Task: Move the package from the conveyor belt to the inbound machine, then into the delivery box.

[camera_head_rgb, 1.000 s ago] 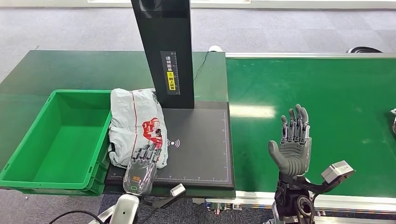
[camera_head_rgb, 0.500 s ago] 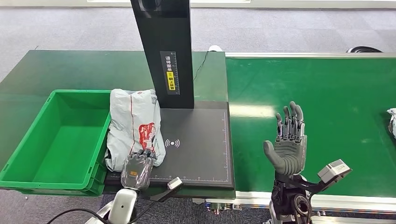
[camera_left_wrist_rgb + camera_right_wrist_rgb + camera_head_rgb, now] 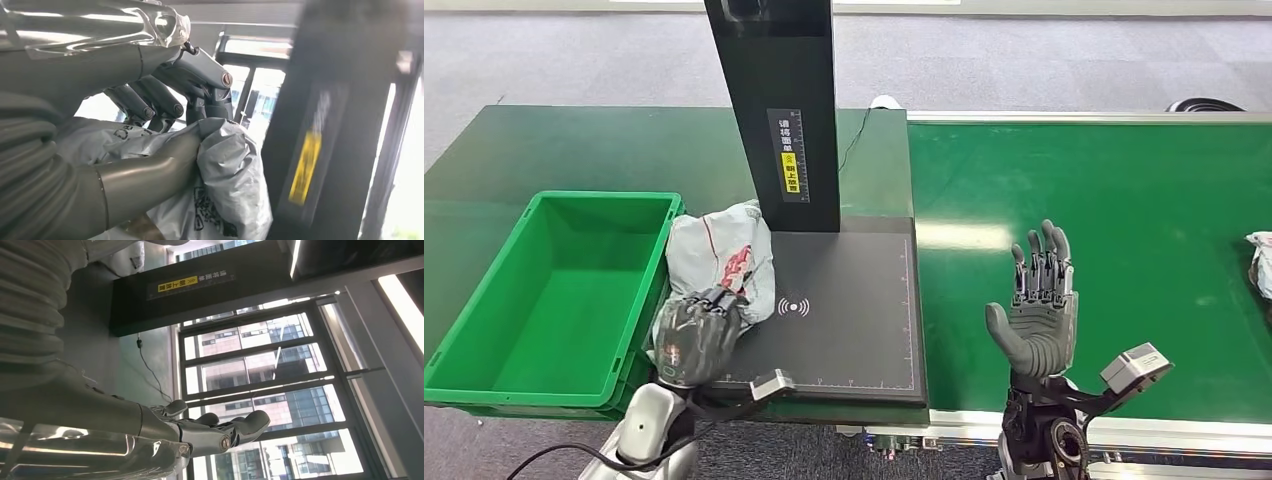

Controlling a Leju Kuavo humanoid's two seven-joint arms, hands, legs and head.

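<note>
Two packages: one (image 3: 721, 250) gripped in the left robot hand (image 3: 694, 335), another (image 3: 1260, 262) on the belt (image 3: 1144, 190); right robot hand (image 3: 1039, 310) spread, empty.

Dark green tabletop (image 3: 544, 150) spreads across the left half. On it, the green delivery box (image 3: 554, 290) sits at the left near edge, open side up. Just beside it to the right lies the black inbound machine (image 3: 849, 300), its flat pad marked with a white signal symbol and its dark column rising from the far side. A thin black cable (image 3: 856, 135) trails across the tabletop behind the column. To the right runs the bright green conveyor belt (image 3: 1124, 200), and a crumpled white parcel (image 3: 1260, 258) lies on it at the far right edge.
</note>
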